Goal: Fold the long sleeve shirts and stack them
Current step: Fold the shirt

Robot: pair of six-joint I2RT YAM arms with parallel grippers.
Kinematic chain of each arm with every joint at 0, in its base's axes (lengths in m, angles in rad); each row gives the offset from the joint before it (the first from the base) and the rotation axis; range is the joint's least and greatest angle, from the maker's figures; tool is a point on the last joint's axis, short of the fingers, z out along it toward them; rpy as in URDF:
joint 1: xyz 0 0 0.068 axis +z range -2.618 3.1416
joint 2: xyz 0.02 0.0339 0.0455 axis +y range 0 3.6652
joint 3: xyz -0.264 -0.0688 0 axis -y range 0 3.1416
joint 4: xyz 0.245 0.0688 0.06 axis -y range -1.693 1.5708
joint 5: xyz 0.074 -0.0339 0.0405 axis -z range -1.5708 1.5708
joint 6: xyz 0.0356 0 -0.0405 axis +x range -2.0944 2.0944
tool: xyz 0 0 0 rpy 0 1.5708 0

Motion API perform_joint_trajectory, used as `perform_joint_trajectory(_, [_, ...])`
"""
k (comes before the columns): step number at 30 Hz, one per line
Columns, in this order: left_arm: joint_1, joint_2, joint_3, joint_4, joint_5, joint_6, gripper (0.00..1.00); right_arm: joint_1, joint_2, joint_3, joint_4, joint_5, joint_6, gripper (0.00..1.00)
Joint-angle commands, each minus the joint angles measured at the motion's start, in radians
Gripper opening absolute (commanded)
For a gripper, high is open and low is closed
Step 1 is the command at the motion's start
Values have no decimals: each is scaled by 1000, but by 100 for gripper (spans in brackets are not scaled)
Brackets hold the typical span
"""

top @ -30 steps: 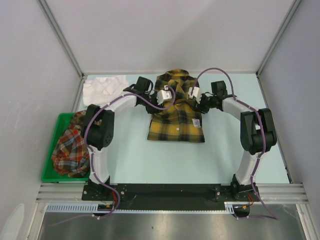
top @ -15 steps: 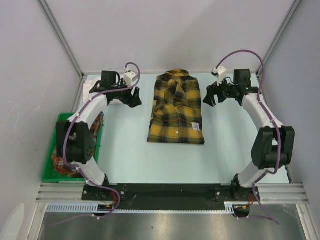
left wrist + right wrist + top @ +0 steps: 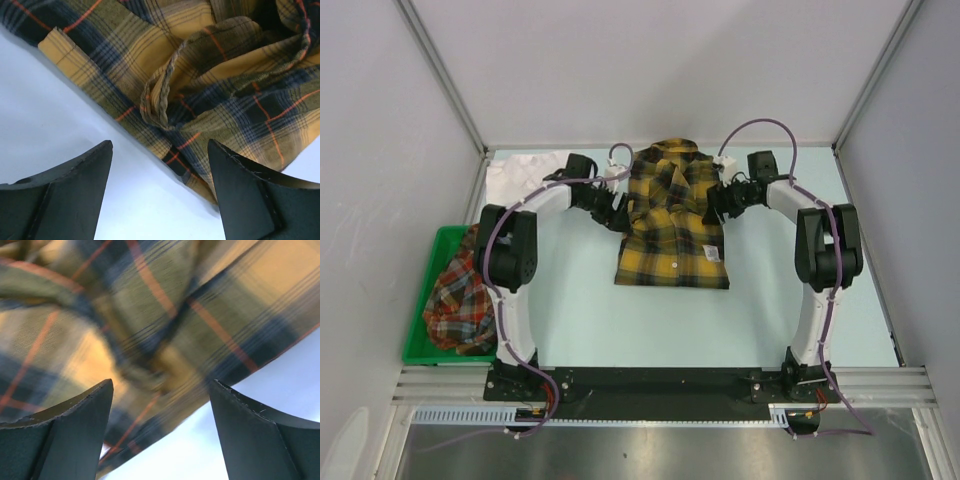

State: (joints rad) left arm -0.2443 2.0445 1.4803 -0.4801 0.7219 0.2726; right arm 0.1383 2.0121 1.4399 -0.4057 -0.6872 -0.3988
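Observation:
The yellow-and-black plaid shirt (image 3: pixel 672 225) lies folded in a rectangle at the table's middle, collar at the far end. My left gripper (image 3: pixel 618 210) stands open at the shirt's left edge; in the left wrist view (image 3: pixel 160 146) the plaid hem (image 3: pixel 200 100) lies just beyond its spread fingertips, and nothing is held. At the right edge my right gripper (image 3: pixel 713 205) is open too, and the right wrist view (image 3: pixel 161 385) shows blurred plaid cloth (image 3: pixel 150 320) ahead of its tips. A white shirt (image 3: pixel 523 176) lies folded flat at the far left. The red-orange plaid shirt (image 3: pixel 460 295) fills the bin.
A green plastic bin (image 3: pixel 418 345) sits at the left edge of the table beside the left arm's base. Grey walls close in the table on three sides. Pale blue tabletop (image 3: pixel 650 320) shows in front of the folded shirt.
Both grippers let go over the shirt, opened and swung out to the sides, then came back in low against the shirt's left and right edges. The shirt stays folded.

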Motion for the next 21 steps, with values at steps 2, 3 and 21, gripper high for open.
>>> perform_joint_trajectory(2, [-30, 32, 112, -35, -6, 100, 81, 26, 54, 125, 48, 64, -66, 79])
perform_joint_trajectory(3, [-33, 37, 127, -35, -1, 97, 79, 32, 57, 131, 42, 69, -80, 72])
perform_joint_trajectory(21, [-12, 77, 190, -163, 129, 158, 72, -17, 85, 229, -182, -21, -199, 61])
